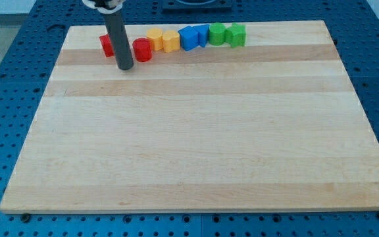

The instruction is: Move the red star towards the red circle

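My tip (pixel 125 66), the end of our dark rod, sits on the pale wooden board (pixel 196 131) between two red blocks. We have no jaws. The red star block (pixel 106 45) peeks out just left, partly hidden. The red round block (pixel 142 50) is just right. Yellow, blue and green blocks line up beyond.

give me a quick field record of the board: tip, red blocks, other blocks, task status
tip: my tip rests on the wooden board, between the two red blocks
red star: red block at the view's left of the rod, partly hidden, shape unclear
red circle: red circle just right of the rod
other blocks: two yellow blocks, two blue blocks, two green blocks, in a row along the view's top
status: reds apart
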